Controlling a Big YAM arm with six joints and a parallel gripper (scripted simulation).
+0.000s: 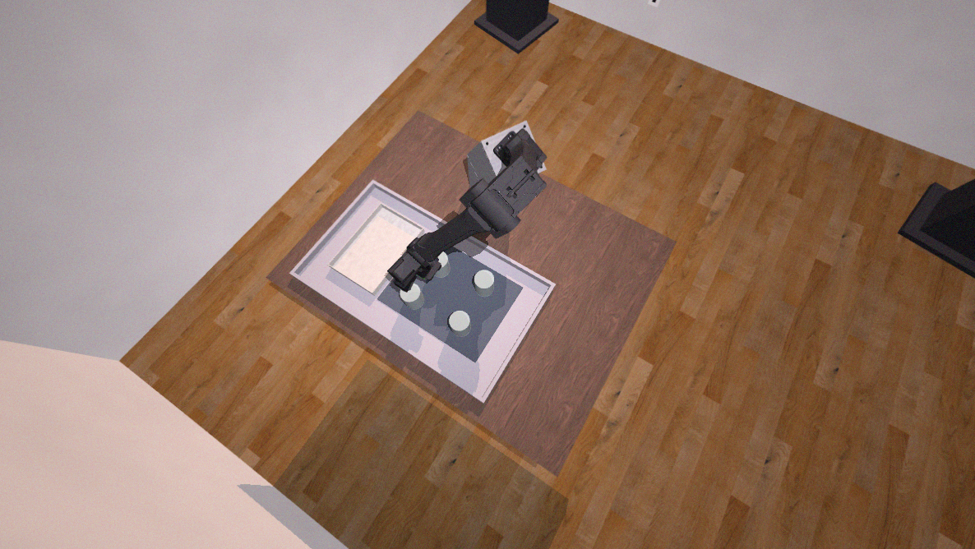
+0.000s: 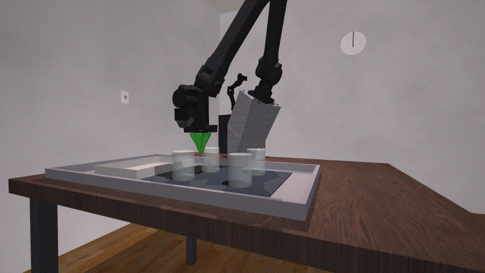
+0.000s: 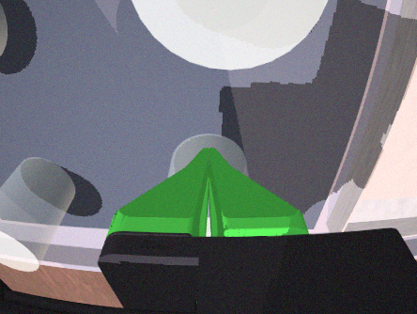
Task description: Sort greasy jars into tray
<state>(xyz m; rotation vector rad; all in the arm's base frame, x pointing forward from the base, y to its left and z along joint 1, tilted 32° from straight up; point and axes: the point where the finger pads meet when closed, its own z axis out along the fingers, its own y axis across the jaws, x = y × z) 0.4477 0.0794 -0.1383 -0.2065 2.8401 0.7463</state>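
Four glass jars stand mouth down, and none lies in the tray. The outer near jar stands just beside the tray, on the side away from the arm's base; the inner near jar is also near the tray, on the base side. Farther from the tray are the outer far jar and the inner far jar. All four are upright on the mat, which lies next to the tray on the steel table top.

The gripper points down near the tray, between the two near jars, its fingers together with nothing between them. The tips are at about the height of the jar tops; whether they touch glass I cannot tell.

The step in hand looks like testing for grease, probably by pushing with closed fingers. Next, I judge, the tips need to sink beside one near jar and nudge it low and gently, to compare how it slides. A high push could tip it, and a slick one might skid against the tray. Sorting comes after.
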